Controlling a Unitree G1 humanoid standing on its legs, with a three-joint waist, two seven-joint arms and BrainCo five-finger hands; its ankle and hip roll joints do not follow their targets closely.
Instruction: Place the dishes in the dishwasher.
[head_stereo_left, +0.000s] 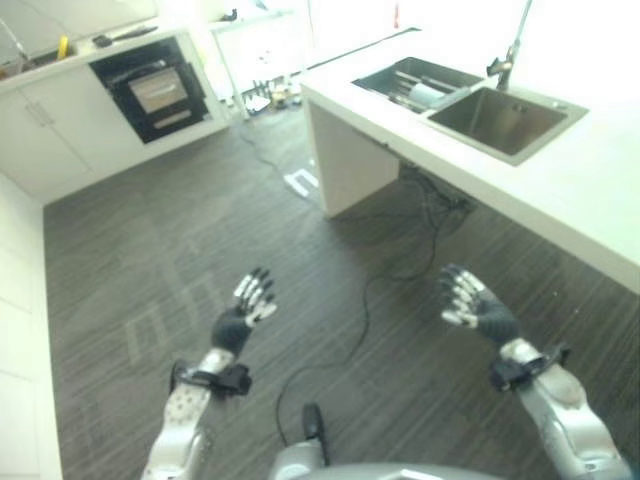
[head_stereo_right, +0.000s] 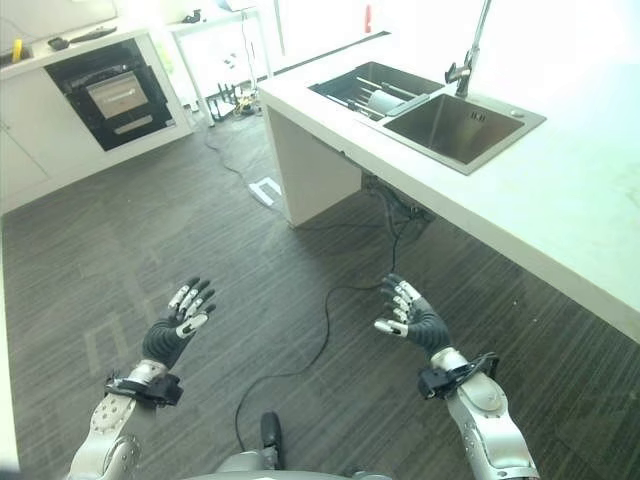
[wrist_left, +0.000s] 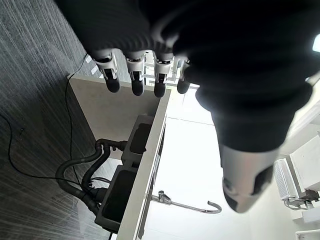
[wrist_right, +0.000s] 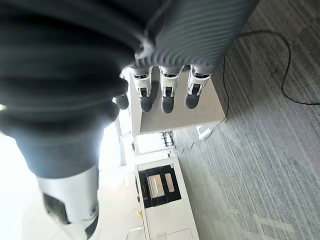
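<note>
while both hands hang empty, a dish rack sits in the sink (head_stereo_left: 500, 120).

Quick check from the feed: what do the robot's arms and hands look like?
Both arms are silver-grey with a black band at the wrist. The left hand and right hand have silver fingers with dark tips, and a dark ribbed cover over the back of the hand and wrist.

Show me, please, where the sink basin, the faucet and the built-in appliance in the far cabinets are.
sink basin (head_stereo_right: 448, 125), right eye view, on its bare floor.
faucet (head_stereo_right: 470, 50), right eye view, on its upright neck.
built-in appliance (head_stereo_left: 160, 90), left eye view, on its front.
</note>
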